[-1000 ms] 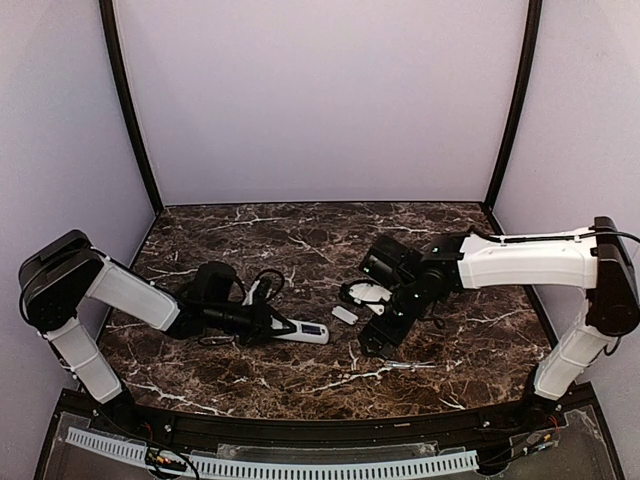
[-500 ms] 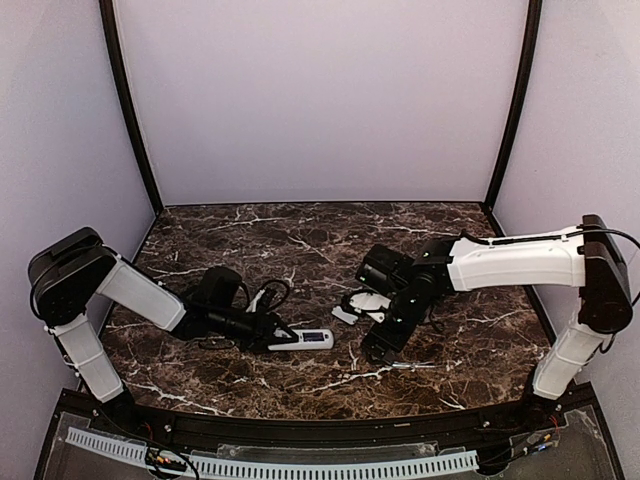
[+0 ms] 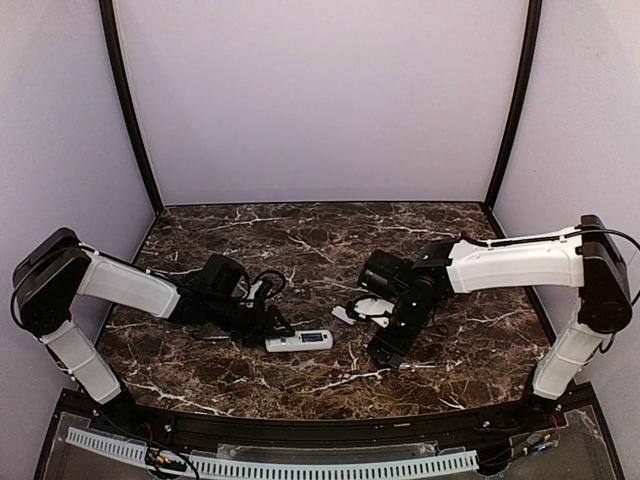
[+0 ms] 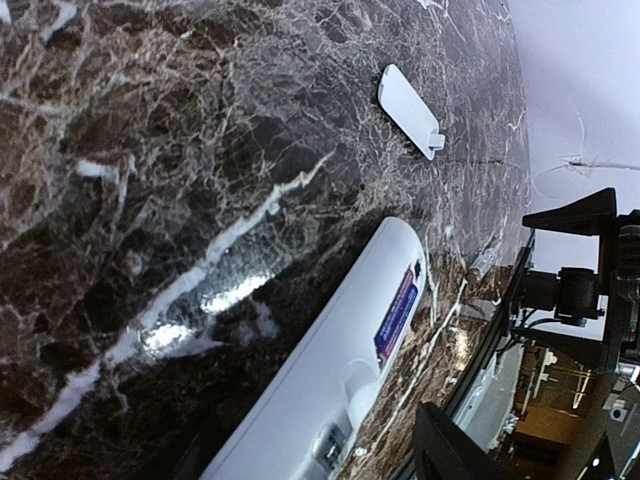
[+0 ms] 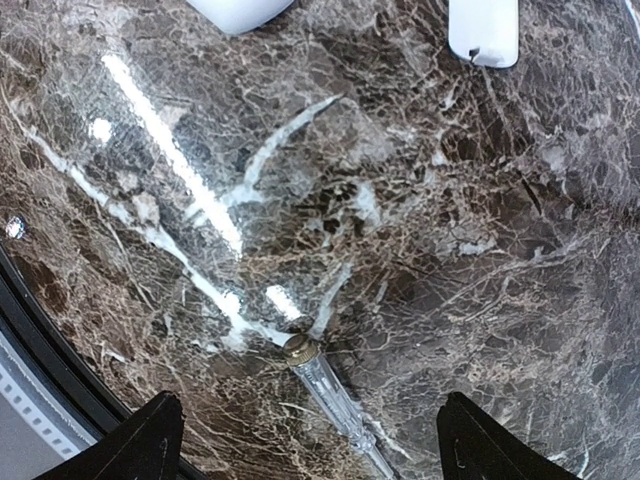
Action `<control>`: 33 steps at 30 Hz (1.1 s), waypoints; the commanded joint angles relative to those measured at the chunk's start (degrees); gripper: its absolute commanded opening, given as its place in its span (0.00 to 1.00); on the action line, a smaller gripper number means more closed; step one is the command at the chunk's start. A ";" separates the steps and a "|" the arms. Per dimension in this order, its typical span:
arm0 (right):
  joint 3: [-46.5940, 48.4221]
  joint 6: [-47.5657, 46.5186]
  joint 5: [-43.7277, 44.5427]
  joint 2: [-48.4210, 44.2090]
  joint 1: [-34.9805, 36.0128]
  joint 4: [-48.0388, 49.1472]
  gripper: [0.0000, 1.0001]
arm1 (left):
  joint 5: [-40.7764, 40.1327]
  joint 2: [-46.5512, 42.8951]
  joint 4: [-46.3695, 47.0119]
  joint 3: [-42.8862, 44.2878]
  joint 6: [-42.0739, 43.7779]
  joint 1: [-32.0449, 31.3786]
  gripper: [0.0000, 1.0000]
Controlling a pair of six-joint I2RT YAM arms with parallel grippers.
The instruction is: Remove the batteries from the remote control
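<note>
The left end effector (image 3: 272, 326) had released and drawn back, jaws parted, leaving the remote control (image 3: 298, 341) flat on the surface (image 3: 448, 221) (a purple battery (image 4: 396, 320) seated inside). The right end effector (image 5: 310, 440) hung wide over a clear-handled screwdriver (image 5: 325, 385); unloading looked yet to start.

Top view is evenly lit and sharp, with soft diffuse light off the pale walls (image 3: 320, 100); shadows barely read on the dark marble table (image 3: 300, 230). Both wrist views catch hard white glare streaks on the polished stone (brightest patch sits just left of the remote control (image 4: 330, 370) in the left wrist view). The left wrist view is stretched toward its corners and soft at the bottom edge; the right wrist view is crisp.
</note>
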 commanded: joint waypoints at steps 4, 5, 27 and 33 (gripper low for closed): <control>-1.20 1.23 0.10 0.86 0.61 -2.21 0.86 | -6.50 -2.99 -12.69 3.70 6.88 -0.13 0.67; -1.24 1.32 0.27 1.00 0.73 -2.39 0.86 | -7.75 -3.16 -13.64 4.47 7.88 -0.17 0.68; -0.32 1.06 1.30 6.78 2.50 -3.34 0.71 | -20.34 -8.41 -26.04 8.39 14.63 0.80 0.76; -0.28 0.82 2.84 7.59 2.72 -3.26 0.53 | -20.54 -8.99 -26.20 7.84 14.80 0.79 0.75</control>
